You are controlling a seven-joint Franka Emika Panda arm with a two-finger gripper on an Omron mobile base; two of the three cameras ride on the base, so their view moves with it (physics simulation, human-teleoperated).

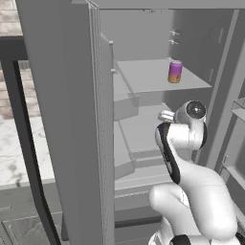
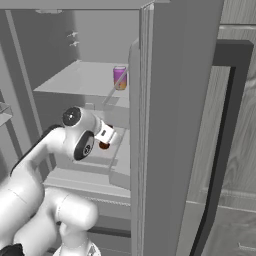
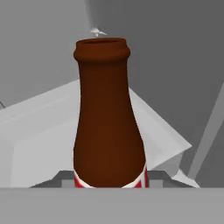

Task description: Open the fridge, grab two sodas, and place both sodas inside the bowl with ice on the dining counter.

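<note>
The fridge [image 1: 72, 119] stands open, and my arm reaches in between its doors [image 2: 165, 125]. A purple-to-orange soda can [image 1: 175, 72] stands upright on the upper shelf [image 2: 119, 78]. Lower down, at the middle shelf, my gripper [image 2: 105, 140] is shut on the other soda [image 3: 107, 122]. It is dark brown and bottle-shaped with a red and white label, and in the right base view it shows as a brown spot [image 2: 104, 145] under the hand. My fingertips are hidden. The bowl and the dining counter are out of view.
Grey shelves [image 1: 143, 129] and door bins [image 1: 125, 103] surround the hand inside the fridge. A dark vertical handle [image 2: 220, 140] runs down the open right door. A white marble countertop [image 1: 19, 148] lies left of the left door.
</note>
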